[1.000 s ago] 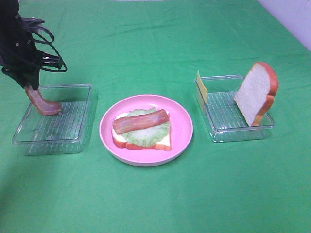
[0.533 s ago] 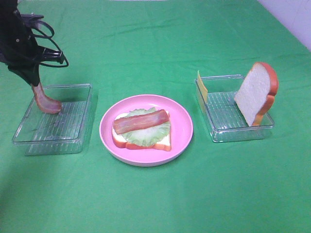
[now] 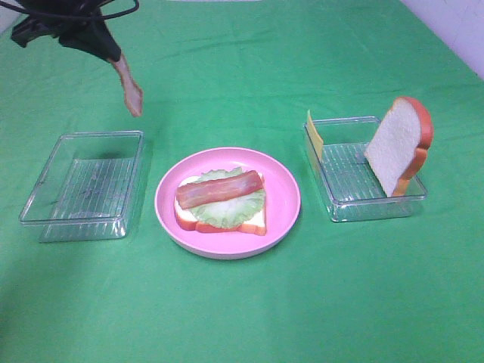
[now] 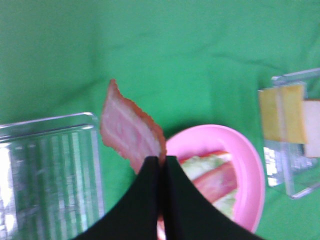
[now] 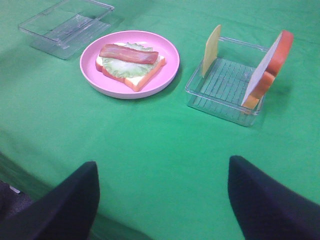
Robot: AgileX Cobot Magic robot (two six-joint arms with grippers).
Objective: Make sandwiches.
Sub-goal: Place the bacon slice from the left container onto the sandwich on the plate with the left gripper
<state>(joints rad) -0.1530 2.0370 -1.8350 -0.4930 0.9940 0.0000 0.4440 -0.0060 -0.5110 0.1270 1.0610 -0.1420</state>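
My left gripper (image 3: 112,54) hangs high above the far left of the table, shut on one end of a reddish-brown bacon strip (image 3: 128,87) that dangles over the cloth behind the left tray (image 3: 83,185). The left wrist view shows the strip (image 4: 127,127) pinched between my black fingertips (image 4: 152,172). On the pink plate (image 3: 283,189) lies a bread slice (image 3: 253,221) topped with lettuce (image 3: 227,206) and another bacon strip (image 3: 219,189). A second bread slice (image 3: 399,144) and a yellow cheese slice (image 3: 314,134) stand in the right tray (image 3: 363,189). My right gripper (image 5: 162,165) stands open near the table's front, holding nothing.
The left tray holds nothing. Green cloth (image 3: 242,318) covers the whole table. The right arm does not show in the exterior high view.
My left gripper has lifted the bacon strip out of the left tray and carried it up and to the right. The right gripper has not moved.
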